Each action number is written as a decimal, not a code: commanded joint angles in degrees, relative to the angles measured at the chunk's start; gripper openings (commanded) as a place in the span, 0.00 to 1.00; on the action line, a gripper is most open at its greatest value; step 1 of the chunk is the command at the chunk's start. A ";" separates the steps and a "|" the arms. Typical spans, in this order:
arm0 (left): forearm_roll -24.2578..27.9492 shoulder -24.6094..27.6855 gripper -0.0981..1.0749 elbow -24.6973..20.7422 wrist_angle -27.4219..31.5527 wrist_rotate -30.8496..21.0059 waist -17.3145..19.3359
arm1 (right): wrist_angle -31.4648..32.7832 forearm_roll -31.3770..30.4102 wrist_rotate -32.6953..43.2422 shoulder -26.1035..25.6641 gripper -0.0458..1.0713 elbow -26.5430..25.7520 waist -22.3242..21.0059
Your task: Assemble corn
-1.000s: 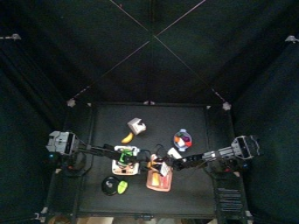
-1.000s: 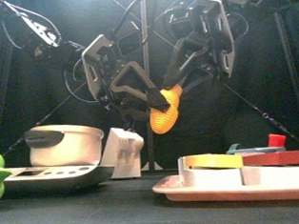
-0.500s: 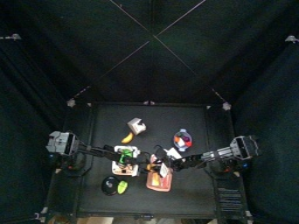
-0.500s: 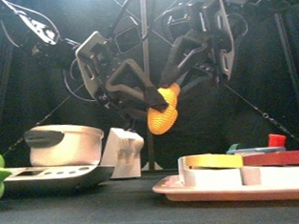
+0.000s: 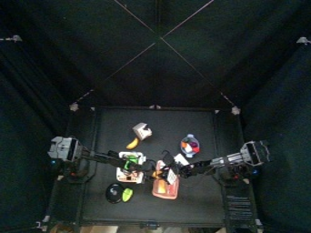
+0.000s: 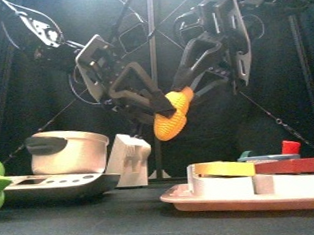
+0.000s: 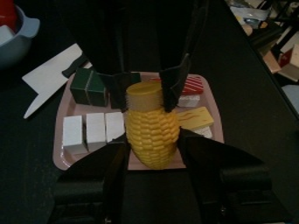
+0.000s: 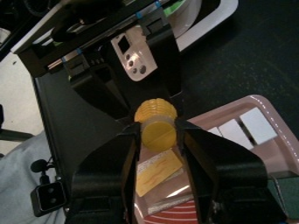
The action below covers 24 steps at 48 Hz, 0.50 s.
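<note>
Now both the left hand [image 7: 149, 166] and right hand [image 8: 158, 157] pinch the corn [image 6: 175, 111], its long axis tilted, above the tray [image 6: 245, 191].

Black curtains [image 5: 49, 73] at the back and sides — they close in all but the front of the pen. Thin cords cross on the curtain behind my small black table [image 5: 115, 118], its corners marked by pale fittings. From table height, the curtain behind hangs in dark folds [image 6: 25, 107] — bright light glints off the rig up top. Past the table edge, a pale floor [image 8: 14, 87] shows.
</note>
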 commanded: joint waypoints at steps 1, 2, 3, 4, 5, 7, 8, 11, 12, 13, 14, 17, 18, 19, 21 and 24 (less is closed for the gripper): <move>0.18 -1.58 0.73 -1.41 -0.62 0.00 -0.09 | -0.18 0.09 -0.09 -0.70 0.61 -0.53 -0.35; 0.26 -1.67 0.73 -1.49 -0.62 0.00 -0.09 | -0.18 0.09 -0.09 -0.70 0.61 -0.53 -0.35; 0.18 -1.67 0.73 -1.49 -0.62 0.00 -0.09 | -0.18 0.00 -0.09 -0.62 0.61 -0.62 -0.35; 0.18 -1.67 0.73 -1.49 -0.62 0.00 -0.09 | -0.18 0.00 -0.09 -0.62 0.61 -0.70 -0.35; 0.18 -1.67 0.73 -1.49 -0.62 -0.09 -0.09 | -0.18 -0.09 -0.09 -0.53 0.61 -0.79 -0.35; 0.09 -1.67 0.73 -1.49 -0.70 -0.09 -0.09 | -0.18 -0.18 -0.09 -0.53 0.61 -0.97 -0.35; 0.09 -1.67 0.73 -1.49 -0.62 -0.09 -0.09 | -0.18 -0.18 -0.18 -0.44 0.61 -1.05 -0.26; -0.26 -1.67 0.73 -1.67 -0.62 -0.18 0.18 | -0.18 -0.18 -0.09 -0.18 0.61 -1.32 -0.26; -0.53 -1.67 0.73 -1.67 -0.62 -0.18 0.35 | -0.18 -0.18 -0.09 -0.18 0.61 -1.41 -0.18; -0.79 -1.67 0.73 -1.67 -0.62 -0.18 0.35 | -0.18 -0.18 -0.09 -0.09 0.61 -1.41 -0.18; -0.97 -1.67 0.73 -1.76 -0.62 -0.18 0.35 | -0.18 -0.18 -0.09 -0.09 0.61 -1.41 -0.18; -1.93 -1.67 0.73 -1.85 -0.62 -0.09 0.35 | -0.09 -0.09 -0.09 0.18 0.61 -1.49 -0.18; -2.20 -1.67 0.73 -1.85 -0.62 -0.09 0.44 | -0.09 -0.09 -0.09 0.26 0.61 -1.49 -0.18; -2.46 -1.67 0.73 -1.85 -0.62 -0.09 0.44 | 0.00 -0.09 -0.09 0.35 0.61 -1.49 -0.18; -2.81 -1.67 0.73 -1.85 -0.62 -0.09 0.35 | 0.00 -0.09 -0.09 0.53 0.61 -1.41 -0.18; -3.08 -1.67 0.73 -1.85 -0.62 -0.09 0.44 | 0.26 -0.09 -0.09 0.70 0.61 -1.49 -0.18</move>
